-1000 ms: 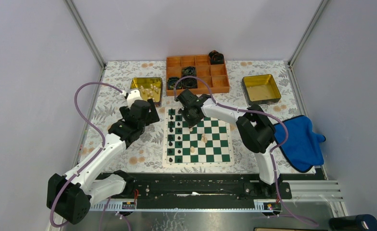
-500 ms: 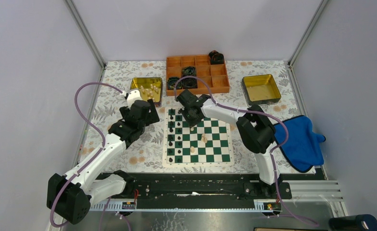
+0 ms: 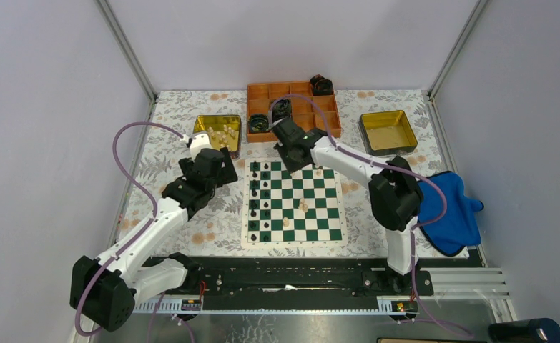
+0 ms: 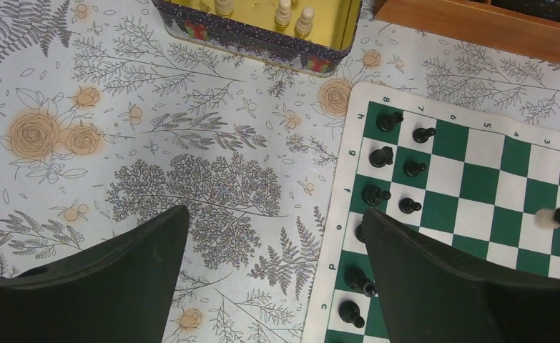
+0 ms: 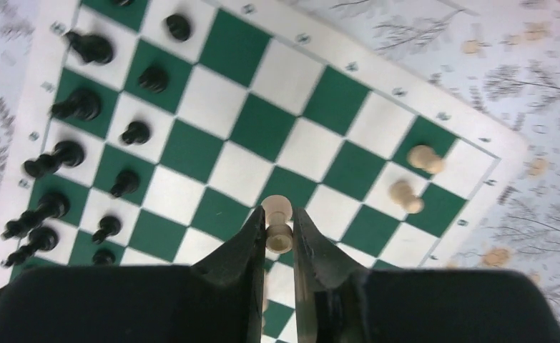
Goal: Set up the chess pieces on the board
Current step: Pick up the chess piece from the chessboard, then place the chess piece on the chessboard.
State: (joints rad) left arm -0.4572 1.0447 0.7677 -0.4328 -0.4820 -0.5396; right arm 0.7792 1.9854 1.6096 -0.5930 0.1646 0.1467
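Since a second ago your right gripper (image 5: pixel 277 218) has shifted from above the board's far-left squares to its far edge, nearer the tray (image 3: pixel 332 121). The right elbow has swung out to the right. Left arm unchanged.

Right arm pose: it reaches diagonally from its base over the board (image 3: pixel 295 243), forearm stretched toward the far edge, fingers angled down. Jaws are clamped on a cream piece (image 5: pixel 277 206), which sits over the board's squares. You cannot tell whether it touches them.

Left arm pose: bent, with the left gripper (image 4: pixel 274 214) hanging over the floral cloth (image 4: pixel 119 107) just left of the board, near the tin (image 4: pixel 262 46). Jaws wide apart, nothing between them.

Piece axis: it runs along the fingers, with one end poking past the tips. You cannot tell which end is the head.

Views: the top view hides the held piece behind the gripper, so only the two wrist views show it. The right wrist also shows two loose cream pieces (image 5: pixel 427 157) near a board corner and black pieces (image 5: pixel 84 103) in two rows along one side. The left wrist and the top view show cream figures standing in the tin.
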